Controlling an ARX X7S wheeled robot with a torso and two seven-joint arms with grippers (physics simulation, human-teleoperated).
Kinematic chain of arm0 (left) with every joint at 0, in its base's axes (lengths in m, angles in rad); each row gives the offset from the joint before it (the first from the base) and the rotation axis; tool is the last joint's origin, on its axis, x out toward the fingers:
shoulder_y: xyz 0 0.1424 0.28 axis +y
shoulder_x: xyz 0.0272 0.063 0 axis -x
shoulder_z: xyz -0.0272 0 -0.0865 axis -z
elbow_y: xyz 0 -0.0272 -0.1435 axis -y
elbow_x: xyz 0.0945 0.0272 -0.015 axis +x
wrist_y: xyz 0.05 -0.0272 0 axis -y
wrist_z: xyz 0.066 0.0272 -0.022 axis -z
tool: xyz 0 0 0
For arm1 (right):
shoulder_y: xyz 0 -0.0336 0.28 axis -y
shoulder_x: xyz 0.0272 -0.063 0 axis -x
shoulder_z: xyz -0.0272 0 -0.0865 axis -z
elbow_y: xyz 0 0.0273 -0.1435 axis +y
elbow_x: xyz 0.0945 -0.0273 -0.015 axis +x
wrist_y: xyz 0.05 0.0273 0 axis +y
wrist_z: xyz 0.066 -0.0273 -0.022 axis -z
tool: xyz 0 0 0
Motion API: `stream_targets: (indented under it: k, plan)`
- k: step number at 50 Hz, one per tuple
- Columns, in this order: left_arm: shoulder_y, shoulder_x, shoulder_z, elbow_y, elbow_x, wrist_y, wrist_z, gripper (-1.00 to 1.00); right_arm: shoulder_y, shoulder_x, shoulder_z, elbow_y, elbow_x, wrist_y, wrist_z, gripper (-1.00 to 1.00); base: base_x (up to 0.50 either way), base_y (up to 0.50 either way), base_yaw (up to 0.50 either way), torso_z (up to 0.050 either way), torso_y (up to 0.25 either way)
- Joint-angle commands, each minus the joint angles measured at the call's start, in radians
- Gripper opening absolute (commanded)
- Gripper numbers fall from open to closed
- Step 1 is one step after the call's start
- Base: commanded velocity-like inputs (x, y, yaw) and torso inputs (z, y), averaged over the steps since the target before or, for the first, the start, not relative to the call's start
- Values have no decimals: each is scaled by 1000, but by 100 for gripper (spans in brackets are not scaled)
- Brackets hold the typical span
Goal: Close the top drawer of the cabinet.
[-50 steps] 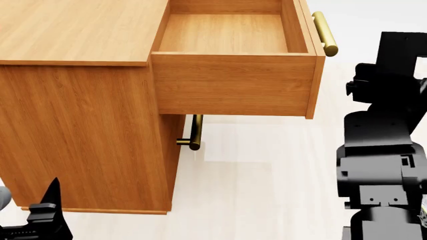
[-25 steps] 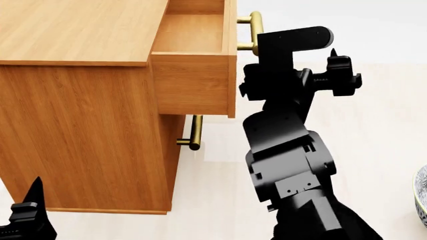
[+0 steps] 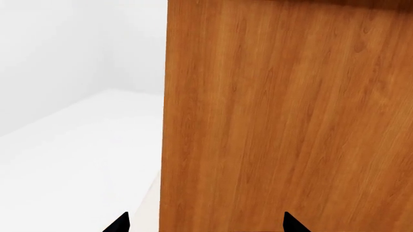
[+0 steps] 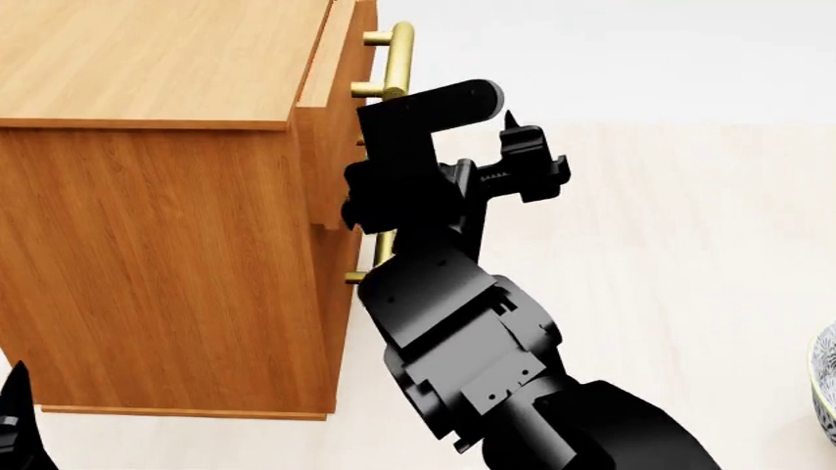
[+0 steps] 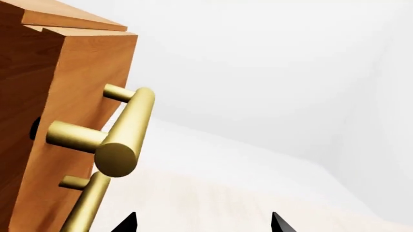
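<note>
Warm, matt wood grain is shown on the cabinet (image 4: 170,255) and top drawer (image 4: 343,108), smooth satin brass on its handle (image 5: 123,135).

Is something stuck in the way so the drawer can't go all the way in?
Nothing visible blocks it. The top drawer sits almost fully inside the cabinet, with the right arm against its front.

A pale, cream-coloured wood-plank floor (image 4: 679,294) is seen carrying the scene. The boxy medium-brown wood-grain cabinet (image 4: 170,264) is stood directly on it at the left, base edge flush with the floor. A patterned grey-white bowl (image 4: 825,387) is partly cut off on the floor at the right edge, well apart from the cabinet.
</note>
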Motion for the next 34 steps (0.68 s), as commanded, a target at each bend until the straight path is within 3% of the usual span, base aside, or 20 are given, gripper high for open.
stream_targets:
  k: [1,19,34]
  plan:
    - [29,-8,-37,-41,-1,56,22,100,-9,-10,-82,-135,33,13,38,100,0,0,0,0,0]
    - [30,-16,-62,-88,-8,81,25,100,-59,-10,-83,-257,-107,52,43,100,0,0,0,0,0]
    - [-8,-5,-22,-94,-8,60,-1,100,-60,-10,-72,-101,-54,-73,-77,100,0,0,0,0,0]
